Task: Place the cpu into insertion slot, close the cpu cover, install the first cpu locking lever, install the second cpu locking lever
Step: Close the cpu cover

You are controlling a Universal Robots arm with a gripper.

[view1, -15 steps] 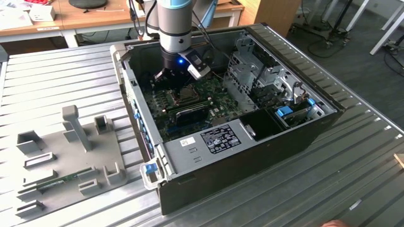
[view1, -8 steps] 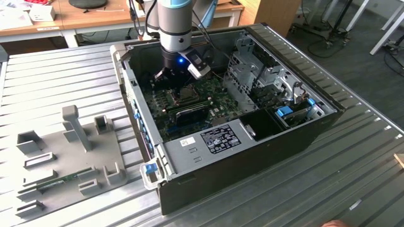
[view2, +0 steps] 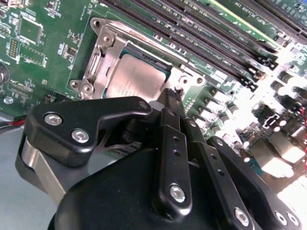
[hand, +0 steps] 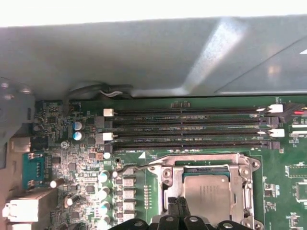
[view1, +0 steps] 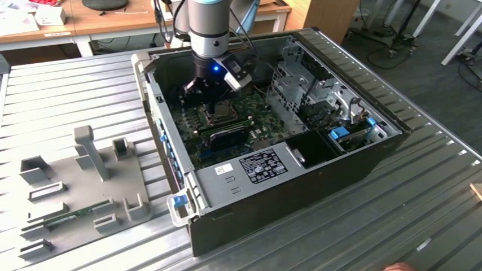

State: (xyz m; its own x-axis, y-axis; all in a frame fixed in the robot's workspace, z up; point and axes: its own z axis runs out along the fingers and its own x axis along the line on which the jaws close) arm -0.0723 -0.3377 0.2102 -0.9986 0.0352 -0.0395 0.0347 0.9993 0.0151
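The cpu (view2: pixel 139 79) lies seated in the insertion slot (hand: pixel 206 169), framed by the lowered cpu cover (view2: pixel 102 57). The gripper (view2: pixel 172 94), its fingers drawn together and holding nothing, sits at the cpu cover's edge.

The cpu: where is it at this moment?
In both wrist views the cpu lies in the insertion slot, framed by the cpu cover, beside the memory slots.

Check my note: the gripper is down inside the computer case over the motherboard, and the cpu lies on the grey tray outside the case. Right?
Wrong on the cpu: it is not on the grey tray; both wrist views show it seated in the insertion slot, framed by the cpu cover. The gripper is indeed inside the computer case, over the motherboard.
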